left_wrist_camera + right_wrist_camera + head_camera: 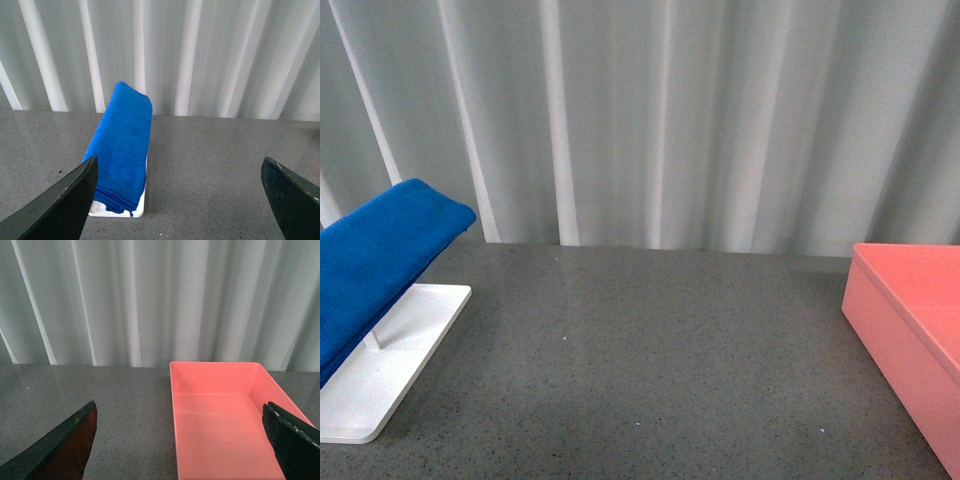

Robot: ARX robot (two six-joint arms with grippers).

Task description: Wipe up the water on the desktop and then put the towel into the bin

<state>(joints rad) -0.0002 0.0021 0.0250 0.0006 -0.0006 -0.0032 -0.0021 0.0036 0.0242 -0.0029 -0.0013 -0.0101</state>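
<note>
The blue towel hangs folded over a stand at the left of the dark speckled desktop. In the left wrist view the towel lies ahead and to one side of my left gripper, which is open and holds nothing. The salmon-pink bin stands at the desktop's right edge. My right gripper is open over the desktop, short of the bin, whose inside shows bare. Neither gripper shows in the front view. I see only a few tiny bright specks on the desktop, no distinct water.
The towel's stand has a flat white base with a thin post. A pleated white curtain closes off the back of the desktop. Bare desktop stretches between the stand and the bin.
</note>
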